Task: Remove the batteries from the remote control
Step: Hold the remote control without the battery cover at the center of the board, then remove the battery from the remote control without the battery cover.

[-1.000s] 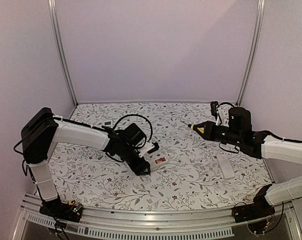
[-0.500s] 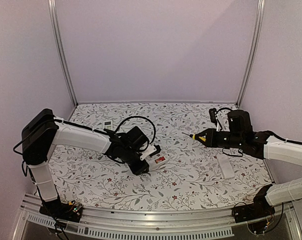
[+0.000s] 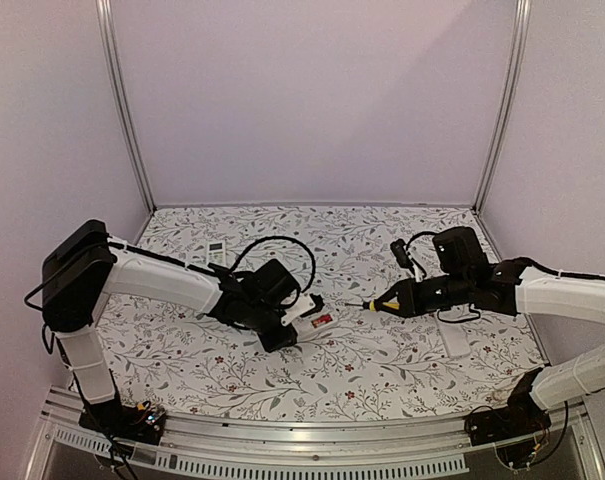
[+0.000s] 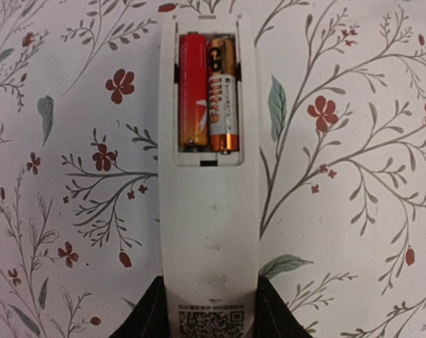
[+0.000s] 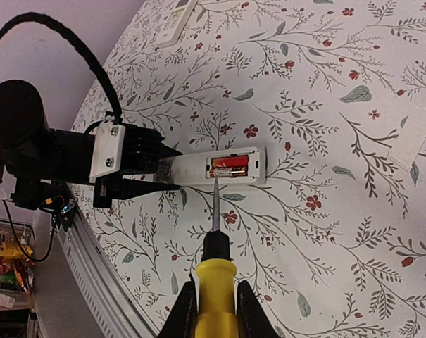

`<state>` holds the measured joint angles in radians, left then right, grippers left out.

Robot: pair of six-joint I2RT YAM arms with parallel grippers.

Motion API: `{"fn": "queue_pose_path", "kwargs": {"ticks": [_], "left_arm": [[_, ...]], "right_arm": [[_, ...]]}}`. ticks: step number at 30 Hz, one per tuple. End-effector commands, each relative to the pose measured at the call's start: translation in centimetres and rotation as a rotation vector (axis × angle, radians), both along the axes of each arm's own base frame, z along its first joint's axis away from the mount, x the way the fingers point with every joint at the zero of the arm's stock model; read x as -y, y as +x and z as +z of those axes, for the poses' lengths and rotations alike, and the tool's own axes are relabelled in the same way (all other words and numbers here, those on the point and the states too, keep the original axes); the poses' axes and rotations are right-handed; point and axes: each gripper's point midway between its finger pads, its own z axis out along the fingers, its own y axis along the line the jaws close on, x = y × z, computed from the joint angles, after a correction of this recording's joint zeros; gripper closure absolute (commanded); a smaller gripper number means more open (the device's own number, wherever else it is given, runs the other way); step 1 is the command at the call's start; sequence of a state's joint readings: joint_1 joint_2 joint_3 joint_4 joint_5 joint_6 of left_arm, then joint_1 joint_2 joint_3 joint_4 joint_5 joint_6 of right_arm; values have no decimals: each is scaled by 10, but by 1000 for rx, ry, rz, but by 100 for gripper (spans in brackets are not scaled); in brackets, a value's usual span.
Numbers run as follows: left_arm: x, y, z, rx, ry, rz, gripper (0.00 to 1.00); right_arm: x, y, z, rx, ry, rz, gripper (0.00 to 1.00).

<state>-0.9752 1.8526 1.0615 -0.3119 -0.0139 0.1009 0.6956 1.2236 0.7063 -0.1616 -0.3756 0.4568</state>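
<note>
Two slim cylindrical batteries (image 4: 222,98), one red-orange and one gold-and-black, lie side by side in the open compartment of a long white plastic remote control (image 4: 209,232). It rests back-up on the floral-patterned table (image 3: 382,240), left of the middle and towards the near edge. The left gripper (image 4: 210,313) pinches the remote's end between its black jaws. The right gripper (image 5: 215,310), jaws pressed on a yellow-handled tool with a thin dark shaft (image 5: 214,271), points the tip at the compartment's edge. Contact cannot be told. A second white remote (image 3: 214,252) lies towards the far left corner.
</note>
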Motion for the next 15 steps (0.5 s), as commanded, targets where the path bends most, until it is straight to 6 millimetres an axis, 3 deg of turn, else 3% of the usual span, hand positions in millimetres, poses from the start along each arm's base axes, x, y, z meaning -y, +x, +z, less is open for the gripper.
{"fn": "queue_pose_path", "kwargs": {"ticks": [1,15], "left_arm": [[0,-14,-6,48,41,-65,77],[2,-21,-9,63,74,-92,79]], "right_arm": [[-12,-2,-2,-3,-41,49,100],[-29,9,-30,-41,-162,52,100]]}}
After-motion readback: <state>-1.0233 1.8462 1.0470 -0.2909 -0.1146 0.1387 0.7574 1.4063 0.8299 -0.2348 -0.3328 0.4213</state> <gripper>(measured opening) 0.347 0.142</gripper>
